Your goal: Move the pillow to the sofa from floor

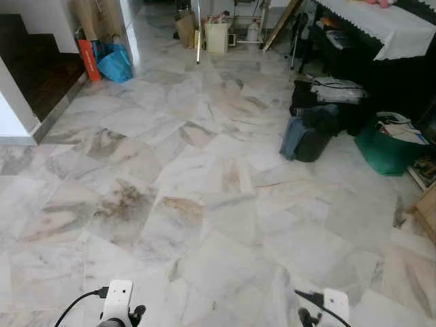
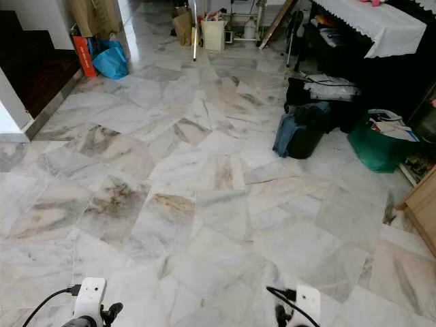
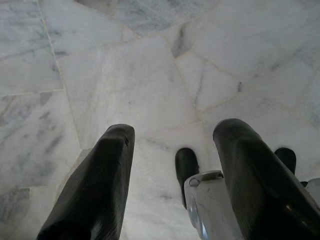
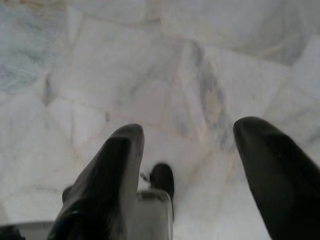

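Right now I'm looking down over a wide stretch of marble floor (image 1: 204,197), pale tiles veined grey and brown, and the pillow I'm after is nowhere I can make out from here, nor the sofa.

My left gripper (image 3: 172,150) is hanging low at about seven o'clock in my head view, fingers pointing down at the tiles, and its two black fingers (image 3: 107,170) are standing spread with bare floor showing between them. My right gripper (image 4: 187,150) is hanging at about five o'clock, and its fingers (image 4: 115,165) are spread just the same, gripping nothing. Both are hovering over marble.

Scanning outward: at two o'clock a dark blue and black bag (image 1: 308,136) is sitting on the floor, and just beside it, further right, a green basket (image 1: 385,151) is holding papers. Behind them a dark piece of furniture is wearing a white lace-edged cloth (image 1: 381,26).

Up at eleven o'clock a blue plastic bag (image 1: 114,65) is slumping against an orange bag (image 1: 88,60), near a dark wooden stair (image 1: 34,68) at ten o'clock. At twelve o'clock, far across the room, a brown paper bag (image 1: 185,28) and a cream bag (image 1: 217,37) are standing close together by a slim pale pole (image 1: 198,34).

At three o'clock a wooden edge (image 1: 428,211) is poking in.
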Controlling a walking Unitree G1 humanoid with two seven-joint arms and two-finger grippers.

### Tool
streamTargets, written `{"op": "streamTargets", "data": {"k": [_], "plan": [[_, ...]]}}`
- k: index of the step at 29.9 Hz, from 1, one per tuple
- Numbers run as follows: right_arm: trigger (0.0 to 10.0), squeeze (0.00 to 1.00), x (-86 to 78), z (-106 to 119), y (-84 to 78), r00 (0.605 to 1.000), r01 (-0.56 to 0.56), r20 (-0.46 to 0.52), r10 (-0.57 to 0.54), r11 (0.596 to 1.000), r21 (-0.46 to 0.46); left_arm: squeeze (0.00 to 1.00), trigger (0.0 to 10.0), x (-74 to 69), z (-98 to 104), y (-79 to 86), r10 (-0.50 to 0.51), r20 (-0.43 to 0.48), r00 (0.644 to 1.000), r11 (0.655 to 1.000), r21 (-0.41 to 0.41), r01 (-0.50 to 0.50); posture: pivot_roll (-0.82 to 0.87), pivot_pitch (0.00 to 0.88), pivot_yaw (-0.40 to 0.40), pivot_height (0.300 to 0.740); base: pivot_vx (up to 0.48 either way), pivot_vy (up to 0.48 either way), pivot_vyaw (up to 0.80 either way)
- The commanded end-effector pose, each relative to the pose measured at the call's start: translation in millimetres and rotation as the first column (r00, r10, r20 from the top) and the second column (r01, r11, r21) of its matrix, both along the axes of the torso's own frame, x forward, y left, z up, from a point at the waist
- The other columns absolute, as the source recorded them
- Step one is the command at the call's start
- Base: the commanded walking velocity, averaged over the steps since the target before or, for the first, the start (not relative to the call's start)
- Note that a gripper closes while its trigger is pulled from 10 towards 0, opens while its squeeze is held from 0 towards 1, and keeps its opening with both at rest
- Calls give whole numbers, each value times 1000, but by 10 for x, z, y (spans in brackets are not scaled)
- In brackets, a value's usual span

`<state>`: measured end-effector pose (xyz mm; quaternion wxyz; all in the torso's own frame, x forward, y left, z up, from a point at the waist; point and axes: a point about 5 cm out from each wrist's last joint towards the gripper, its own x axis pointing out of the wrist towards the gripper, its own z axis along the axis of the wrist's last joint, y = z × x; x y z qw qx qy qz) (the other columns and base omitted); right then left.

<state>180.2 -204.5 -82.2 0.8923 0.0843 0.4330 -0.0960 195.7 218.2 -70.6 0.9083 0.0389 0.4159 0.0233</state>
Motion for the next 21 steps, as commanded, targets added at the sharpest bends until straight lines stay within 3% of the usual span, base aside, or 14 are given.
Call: {"op": "streamTargets", "data": {"k": [1, 5, 13, 21], "plan": [[10000, 0, -14, -14, 23, 1000, 2, -19, -2, 1000, 1, 0, 10000, -42, -25, 7, 11, -24, 1000, 1000, -7, -11, 75, 0, -23, 740, 0, 0, 0], [10000, 0, -20, -17, 22, 1000, 1, -20, -1, 1000, 2, 0, 10000, -53, -28, 18, 12, -27, 1000, 1000, -7, -12, 77, 0, -24, 740, 0, 0, 0], [10000, 0, -190, -61, -114, 999, 14, -40, -15, 1000, -4, 0, 10000, -75, -38, 23, 14, -33, 999, 1000, -11, -14, 77, 0, -24, 740, -256, 0, 0], [10000, 0, -153, -51, -101, 999, 13, -41, -13, 1000, -1, 0, 10000, -86, -47, 6, 12, -36, 999, 1000, -17, -12, 77, 0, -25, 740, -279, 0, 0]]}}
